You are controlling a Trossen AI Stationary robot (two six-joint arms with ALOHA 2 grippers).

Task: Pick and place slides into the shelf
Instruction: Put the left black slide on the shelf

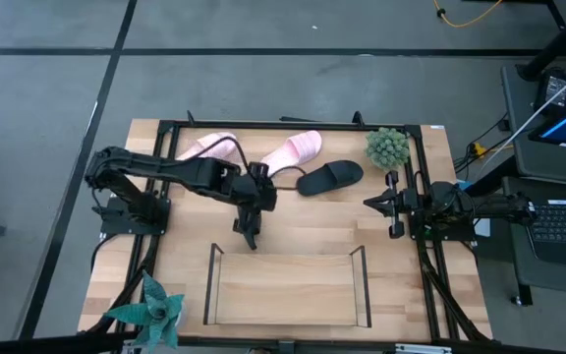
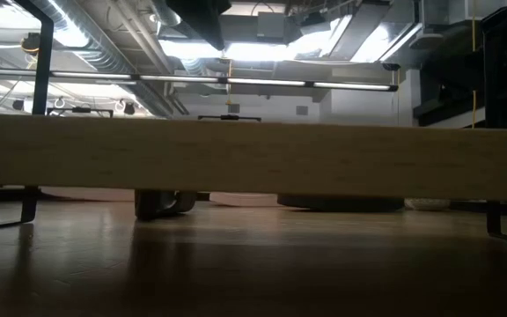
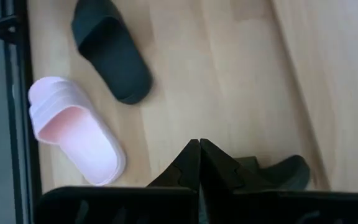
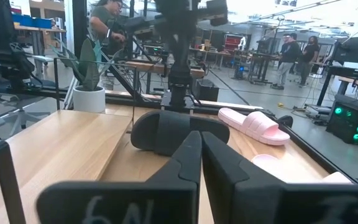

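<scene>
Shelf (image 1: 288,290) sits empty at the near edge of the bench (image 1: 293,231). Just beyond it, left tool (image 1: 250,236) points down, fingers together, a black slide (image 3: 284,173) beneath it. Right tool (image 1: 373,203) waits at the right side, fingers together, holding nothing. Farther back lie another black slide (image 1: 329,177) and two pink slides (image 1: 293,150), (image 1: 204,147).

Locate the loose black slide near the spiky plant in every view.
High: black slide left of plant.
Low: probably the dark shape below the shelf edge.
Left wrist: next to pink slide.
Right wrist: centre foreground.
Landmark: pink slide.
</scene>
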